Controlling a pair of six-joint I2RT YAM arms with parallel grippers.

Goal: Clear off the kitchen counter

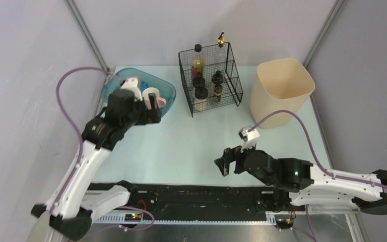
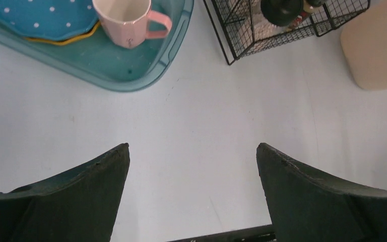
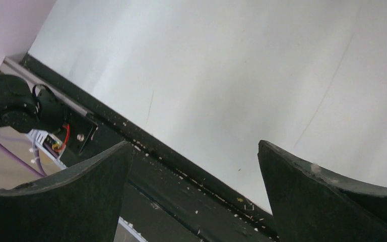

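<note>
The kitchen counter (image 1: pixel 181 146) is a pale mint-blue tabletop with a black front rail (image 1: pixel 196 194); it also shows in the left wrist view (image 2: pixel 191 126) and the right wrist view (image 3: pixel 221 65). My left gripper (image 1: pixel 153 107) is open and empty, raised beside the near right rim of the teal tub (image 1: pixel 167 89); its jaws stand wide apart (image 2: pixel 192 151). My right gripper (image 1: pixel 225 164) is open and empty, raised over the counter, a little behind the front rail (image 3: pixel 191 151).
The teal tub (image 2: pixel 146 75) holds a pink mug (image 2: pixel 128 20), a blue dotted plate (image 2: pixel 45 17) and a yellow item under it. A black wire basket (image 1: pixel 209 78) with several bottles stands at the back middle. A beige bin (image 1: pixel 281 91) stands at the back right.
</note>
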